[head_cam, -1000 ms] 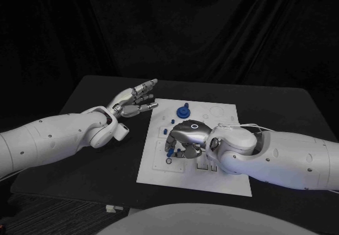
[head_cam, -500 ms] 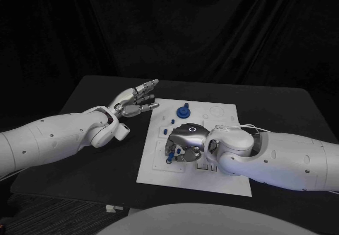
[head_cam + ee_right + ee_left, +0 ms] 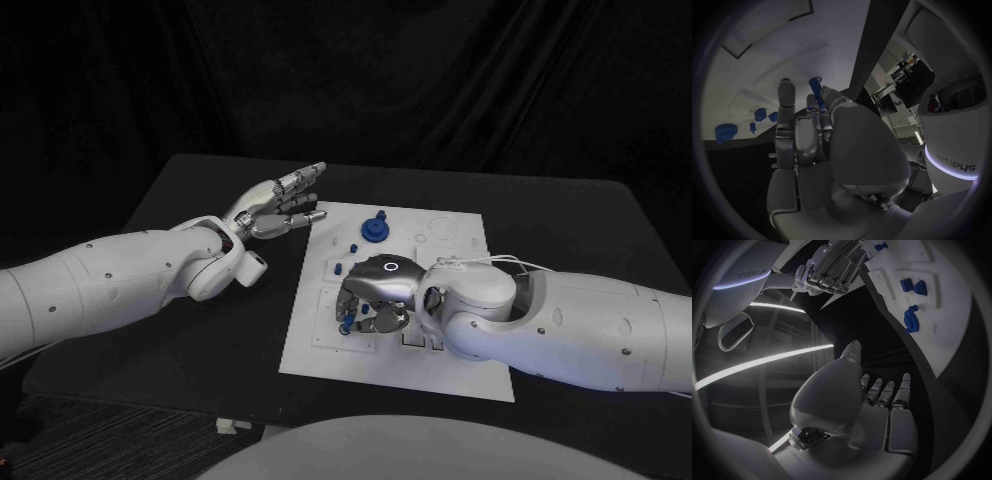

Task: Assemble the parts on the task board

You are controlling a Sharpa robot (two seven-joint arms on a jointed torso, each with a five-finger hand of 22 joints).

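Note:
The white task board (image 3: 433, 372) lies mid-table. My right hand (image 3: 378, 296) reaches down over its left-middle part, fingers curled toward the board. In the right wrist view my thumb and a finger pinch a slim blue peg (image 3: 815, 90) just above the board (image 3: 761, 65); the head view shows that peg (image 3: 345, 319) under the fingers. My left hand (image 3: 281, 204) hovers open off the board's far left corner, fingers spread, holding nothing. A round blue part (image 3: 375, 229) stands near the board's far edge.
The left wrist view shows my left hand (image 3: 873, 405), the round blue part (image 3: 911, 320), two small blue blocks (image 3: 914, 286) on the board (image 3: 948, 325), and my right hand (image 3: 832, 265). More blue parts (image 3: 723, 132) show in the right wrist view. Black table (image 3: 188, 330) surrounds the board.
My right hand has shifted slightly over the board and its fingers have stayed closed around the blue peg. The left hand has barely moved.

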